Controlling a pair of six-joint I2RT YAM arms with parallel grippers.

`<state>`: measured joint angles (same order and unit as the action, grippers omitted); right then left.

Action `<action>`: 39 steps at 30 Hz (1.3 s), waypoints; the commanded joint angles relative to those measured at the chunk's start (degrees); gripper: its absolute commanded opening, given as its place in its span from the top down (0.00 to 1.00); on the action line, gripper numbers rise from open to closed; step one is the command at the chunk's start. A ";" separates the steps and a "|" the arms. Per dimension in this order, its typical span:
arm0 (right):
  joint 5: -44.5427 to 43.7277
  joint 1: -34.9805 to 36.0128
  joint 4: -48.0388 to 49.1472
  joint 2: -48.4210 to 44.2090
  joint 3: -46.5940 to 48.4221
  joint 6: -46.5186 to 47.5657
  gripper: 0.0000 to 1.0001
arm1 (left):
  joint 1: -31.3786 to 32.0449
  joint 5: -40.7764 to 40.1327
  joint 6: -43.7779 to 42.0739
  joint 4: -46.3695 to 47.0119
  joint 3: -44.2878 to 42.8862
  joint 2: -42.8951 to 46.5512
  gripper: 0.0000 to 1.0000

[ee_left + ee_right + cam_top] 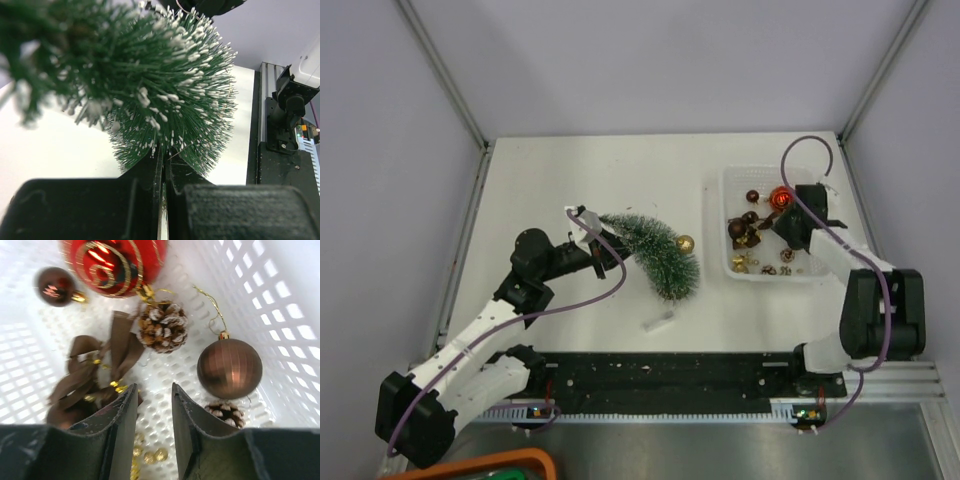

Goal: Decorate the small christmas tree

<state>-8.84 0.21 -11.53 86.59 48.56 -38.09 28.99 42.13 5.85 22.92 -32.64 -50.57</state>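
One small christmas tree (655, 250), a bent cone of green, white-tipped bristles carrying one shiny gold bauble (685, 243), is arching across the middle of the counter (570, 170), and the left gripper (164, 155) is clenching its jaws on the bristles below the thin tip. The right gripper (155, 390) is hanging with its jaws parted, grasping nothing, over the perforated white plastic basket (280, 300). Sitting inside are one glossy red bauble (115, 260) with gold swirls, several round brown baubles (229, 368) (55, 286), several frosted pine cones (162, 326) (225, 412) and one brown ribbon bow (95, 370).
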 commanded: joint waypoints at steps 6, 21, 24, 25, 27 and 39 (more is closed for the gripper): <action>1.55 0.14 -5.95 -18.89 -2.24 3.28 0.65 | 0.10 1.02 0.22 -1.12 -0.40 -0.85 1.00; -9.52 -0.03 0.98 -0.55 5.66 3.98 0.53 | 0.19 0.94 0.57 -1.03 0.12 0.03 1.00; -11.02 0.06 1.68 2.79 7.78 4.25 0.52 | 0.27 0.67 0.48 -0.94 0.39 0.12 1.00; -11.11 0.06 2.38 3.58 7.70 4.25 0.52 | 0.27 0.67 0.48 -0.94 0.47 0.20 1.00; -11.37 0.06 3.44 5.16 7.78 4.34 0.52 | 0.27 0.58 0.57 -0.94 0.56 0.20 1.00; -11.02 0.06 4.59 9.39 7.34 4.25 0.59 | 0.27 0.32 0.75 -0.77 0.91 0.47 1.00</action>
<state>-19.18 0.25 -8.54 94.91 54.46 -34.11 28.99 42.11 5.89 23.09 -32.62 -50.74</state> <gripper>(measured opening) 0.443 0.033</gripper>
